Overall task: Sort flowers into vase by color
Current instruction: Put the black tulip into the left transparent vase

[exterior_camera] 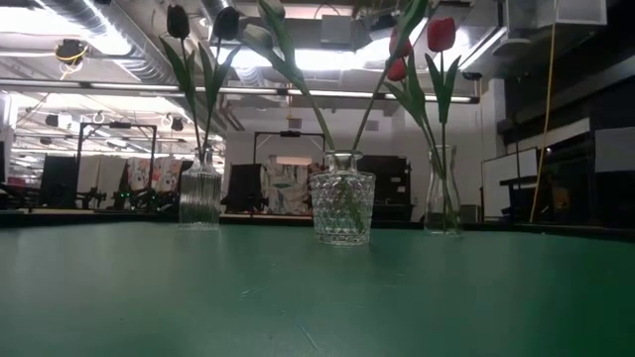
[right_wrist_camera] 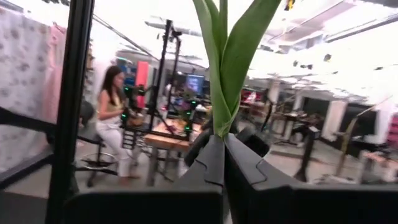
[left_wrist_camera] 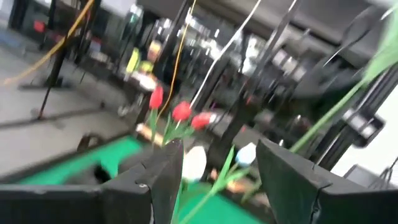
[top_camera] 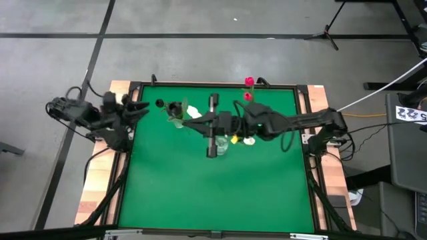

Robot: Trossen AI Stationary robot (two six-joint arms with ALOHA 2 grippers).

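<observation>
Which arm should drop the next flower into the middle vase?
Right. The right gripper is shut on a green stem and, seen from above, sits beside the middle vase. The left gripper is open, empty and back at the table's left edge.

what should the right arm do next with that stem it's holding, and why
Probably lower the stem into the middle vase. The right gripper is shut on a green stem, and in the high view it sits over the table's centre, near that vase. The left gripper waits open at the table's left edge.
</observation>
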